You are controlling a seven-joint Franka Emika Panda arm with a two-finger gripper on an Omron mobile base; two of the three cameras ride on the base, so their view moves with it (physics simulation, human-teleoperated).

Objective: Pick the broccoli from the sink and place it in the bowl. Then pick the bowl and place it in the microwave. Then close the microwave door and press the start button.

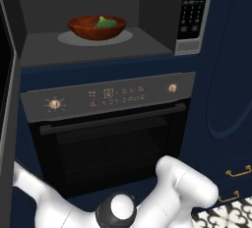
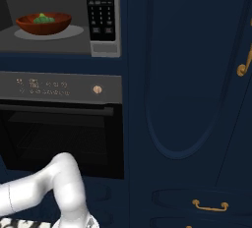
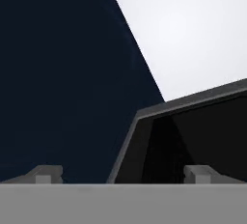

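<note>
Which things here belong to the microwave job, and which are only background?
Job: broccoli in the bowl; microwave; its button panel; microwave door, open; open gripper.
Background: oven; navy cabinets; brass handles.

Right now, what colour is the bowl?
Reddish-brown, glossy; the bowl shows best in the left base view.

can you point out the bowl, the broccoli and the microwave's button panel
bowl [image 1: 93, 31]: left base view, on its reddish-brown outer wall at the front.
broccoli [image 1: 105, 23]: left base view, on the green floret lying inside the bowl.
button panel [image 2: 101, 7]: right base view, on the keypad right of the open cavity.
</note>
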